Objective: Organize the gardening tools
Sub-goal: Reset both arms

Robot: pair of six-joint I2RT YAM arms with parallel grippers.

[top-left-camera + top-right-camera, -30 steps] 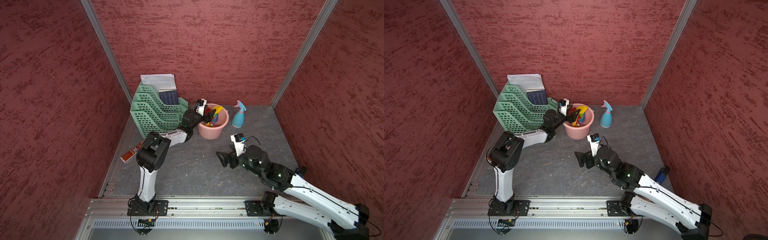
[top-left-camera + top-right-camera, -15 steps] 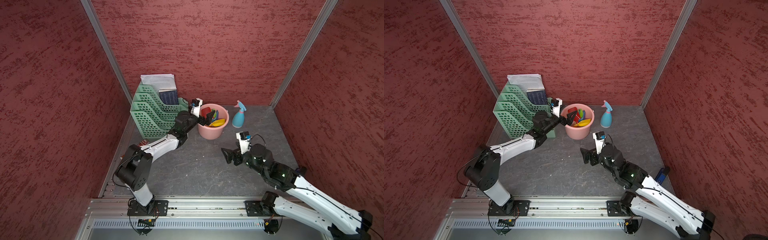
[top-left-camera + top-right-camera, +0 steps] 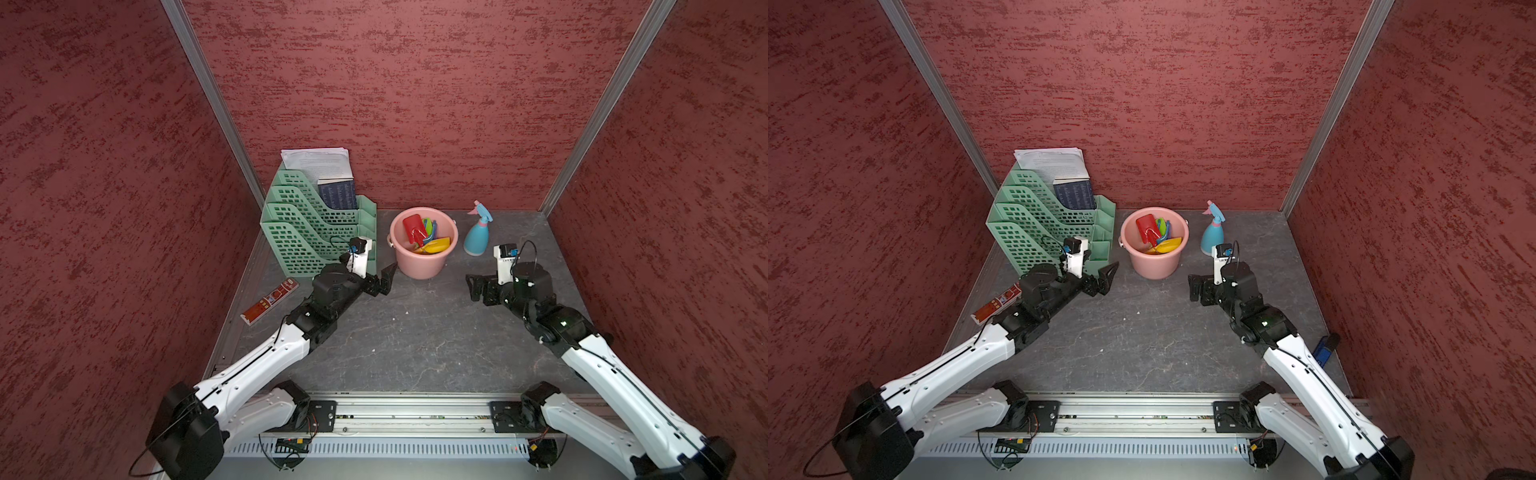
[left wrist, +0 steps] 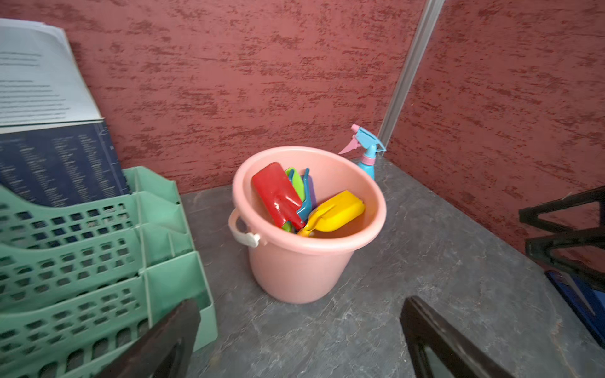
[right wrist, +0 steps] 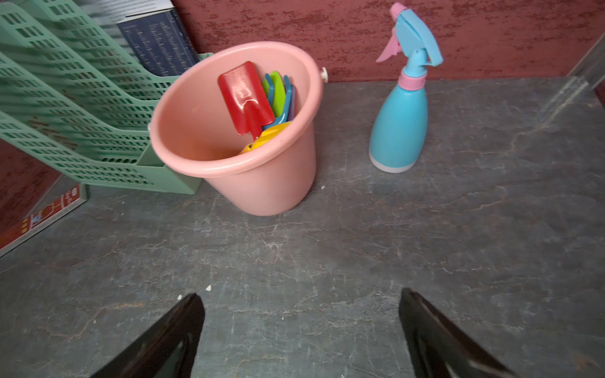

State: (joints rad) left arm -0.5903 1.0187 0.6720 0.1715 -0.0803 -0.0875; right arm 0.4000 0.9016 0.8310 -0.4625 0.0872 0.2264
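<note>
Right wrist view: spray bottle (image 5: pixel 399 131) upright, ahead of right hand (image 5: pixel 301 294), apart; hand spread wide, empty.

Middle and near table (image 3: pixel 415 345) is bare, a wide lane between left gripper (image 3: pixel 382 279) and right gripper (image 3: pixel 478 289), both with jaws spread and empty. The far side is crowded: green file rack (image 3: pixel 299 241) fills the far-left corner, pink bucket (image 3: pixel 424 268) just right of it, spray bottle (image 3: pixel 477 237) near the bucket's right with a narrow slot between, and open floor right of the bottle. In the bucket mouth, red spade (image 4: pixel 278 196) and yellow scoop (image 4: pixel 337 211) take the far and right, leaving some room near-left; a flat red box (image 3: pixel 270 301) lies at the table's left edge.
</note>
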